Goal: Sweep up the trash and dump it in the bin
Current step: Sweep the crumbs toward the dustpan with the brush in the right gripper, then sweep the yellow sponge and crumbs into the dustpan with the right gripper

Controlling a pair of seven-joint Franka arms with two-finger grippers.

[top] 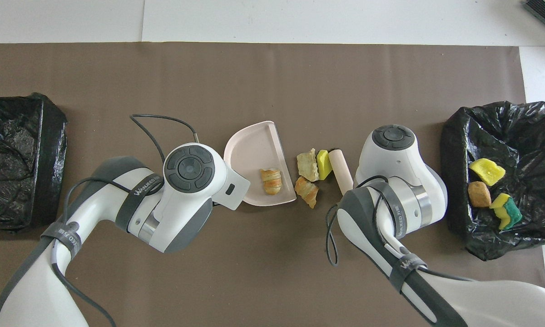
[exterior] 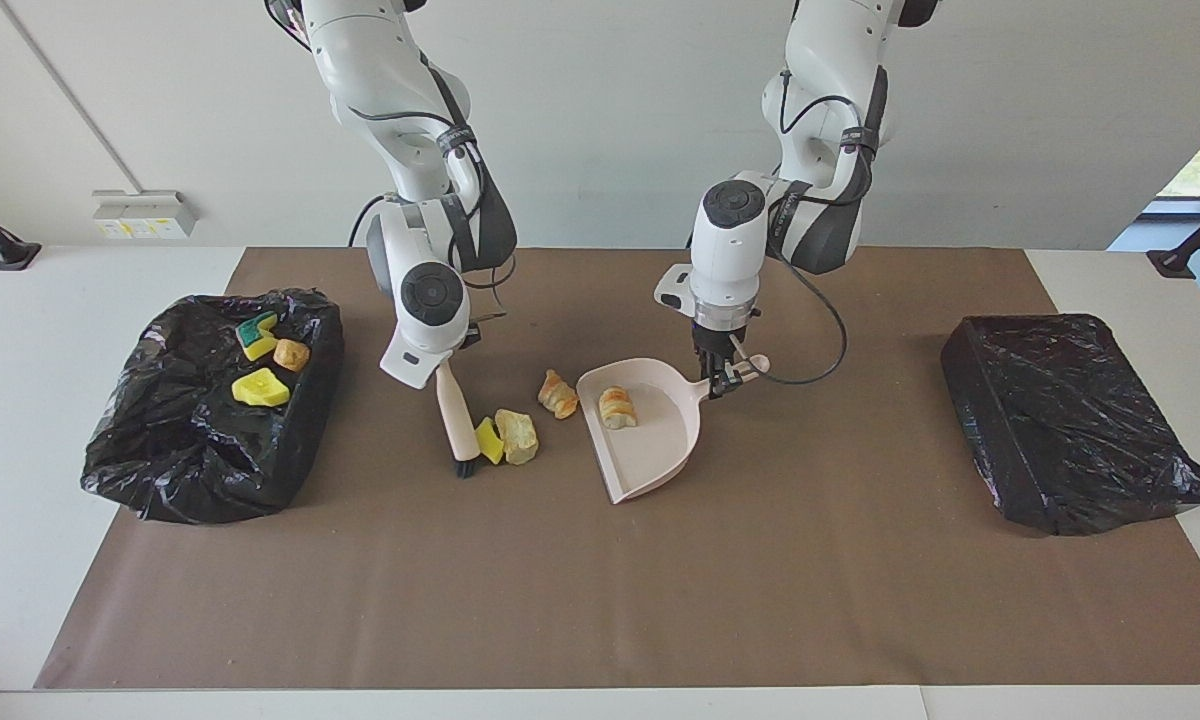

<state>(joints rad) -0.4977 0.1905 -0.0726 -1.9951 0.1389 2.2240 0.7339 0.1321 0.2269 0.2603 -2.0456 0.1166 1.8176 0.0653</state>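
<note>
So the right gripper (exterior: 447,362) is clamped on the handle of a small brush (exterior: 455,415), tilted, with the dark bristles down on the brown mat (exterior: 600,580) and pressed right against a yellow sponge scrap (exterior: 488,440). That scrap touches a tan lump (exterior: 517,437) beside it, and a bit nearer to the robots there's an orange bread-like lump (exterior: 558,393) just off the open edge of the dustpan (exterior: 650,450). One more bread-like piece (exterior: 617,407) already sits inside the pink dustpan. The left gripper (exterior: 728,378) is pinched shut on the dustpan's handle, pan flat on the mat, its open edge facing the loose pieces. Over at the right arm's end of the table there's an open bin lined with a black bag (exterior: 160,460), and it has three pieces in it: a yellow sponge scrap (exterior: 259,388), a yellow-and-green one (exterior: 257,334) and a small tan-orange lump (exterior: 290,354). So that's three in the bin, one in the pan, three out on the mat between brush and pan. At the left arm's end of the table sits a second black-bagged bin (exterior: 1060,420), well apart from everything else.
</note>
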